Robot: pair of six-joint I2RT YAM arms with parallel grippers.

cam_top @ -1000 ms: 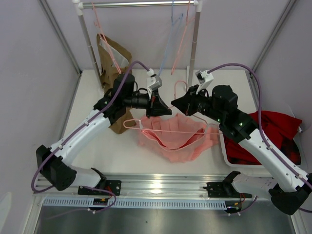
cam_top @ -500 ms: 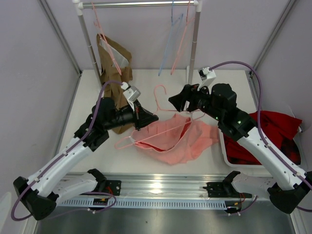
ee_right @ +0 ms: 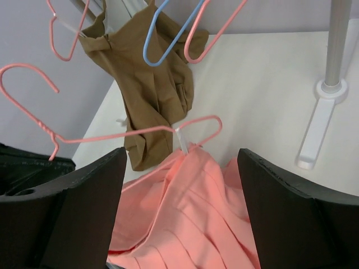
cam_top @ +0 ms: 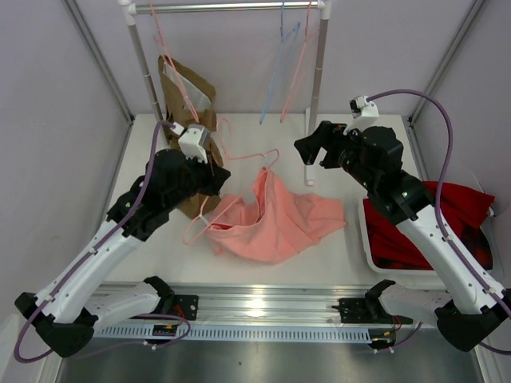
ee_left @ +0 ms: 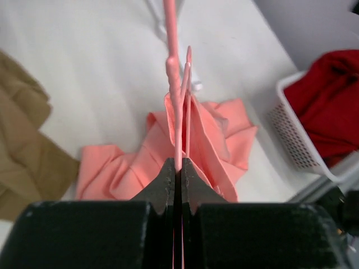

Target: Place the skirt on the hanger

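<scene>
Skirt [cam_top: 279,223]: heaped on table [cam_top: 359,128], one edge lifted on hanger [ee_right: 112,136].
Left gripper [ee_left: 177,163]: pinched on hanger wire.
Right gripper [ee_right: 182,168]: wide, empty, over skirt.
Brown garment [cam_top: 180,92]: hung on rack [cam_top: 231,6].

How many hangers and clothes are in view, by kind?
Pink hangers: 3 (held hanger, two hung up)
Blue hanger: 1
Clothes: 3 (skirt, brown garment, red cloth)
Total: 7
</scene>
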